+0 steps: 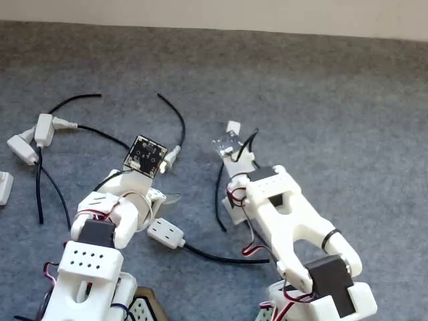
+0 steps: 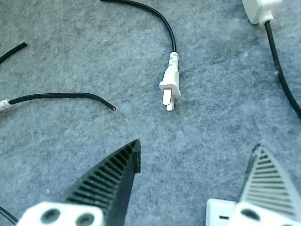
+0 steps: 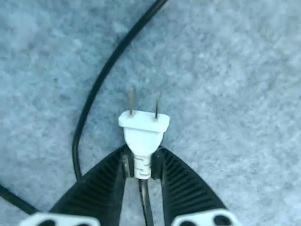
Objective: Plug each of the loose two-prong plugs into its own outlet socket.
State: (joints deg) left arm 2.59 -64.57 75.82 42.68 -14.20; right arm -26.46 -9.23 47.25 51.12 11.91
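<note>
My right gripper [image 3: 142, 165] is shut on the neck of a white two-prong plug [image 3: 143, 128], whose prongs point away over the carpet; in the high view this gripper [image 1: 231, 146] sits mid-table. My left gripper [image 2: 195, 157] is open above the carpet, with nothing between its fingers. A second white plug [image 2: 170, 84] on a black cord lies flat a little beyond its fingertips, and is seen beside the left wrist camera as a plug [image 1: 172, 157] in the high view. A white outlet socket [image 1: 165, 233] on a black cord lies between the two arms.
More white sockets and plugs [image 1: 42, 130] with black cords lie at the table's left; another white block [image 1: 3, 187] is at the left edge. A loose cord end [image 2: 110, 107] lies near the left gripper. A socket block [image 2: 259, 9] sits beyond the free plug.
</note>
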